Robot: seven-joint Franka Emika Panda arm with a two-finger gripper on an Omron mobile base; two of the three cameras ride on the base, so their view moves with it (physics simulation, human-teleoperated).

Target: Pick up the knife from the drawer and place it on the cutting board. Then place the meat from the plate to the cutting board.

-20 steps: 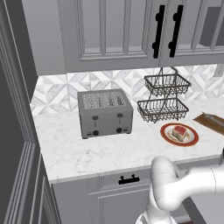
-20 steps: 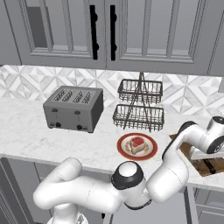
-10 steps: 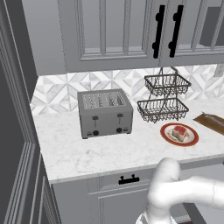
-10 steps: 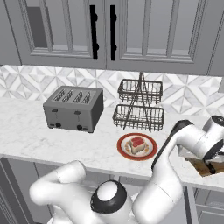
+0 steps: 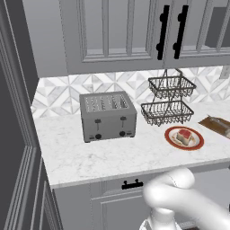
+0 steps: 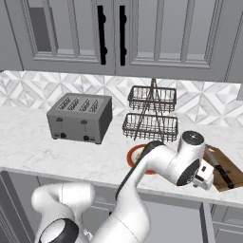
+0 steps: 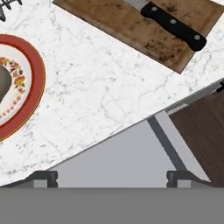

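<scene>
The knife (image 7: 174, 25) with its dark handle lies on the brown cutting board (image 7: 131, 30), which shows at the top of the hand view; both also show at the counter's right end, knife (image 6: 221, 167) on cutting board (image 6: 228, 176). The orange-rimmed plate (image 5: 184, 138) carries the red-pink meat (image 5: 183, 134). My gripper (image 7: 113, 178) is open and holds nothing, hanging over the open drawer (image 7: 118, 153) just off the counter's front edge, between plate (image 7: 30, 87) and board. Seen from the right base, the gripper (image 6: 204, 176) hovers left of the board, and my arm covers most of the plate (image 6: 134, 156).
A grey toaster (image 5: 108, 115) stands on the marble counter (image 5: 112, 157) left of a two-tier wire basket rack (image 5: 168, 99). Wall cabinets with black handles (image 5: 170, 31) hang above. The drawer's grey inside holds nothing.
The hand has pulled left, away from the cutting board toward the plate side. The knife stays lying on the board.
</scene>
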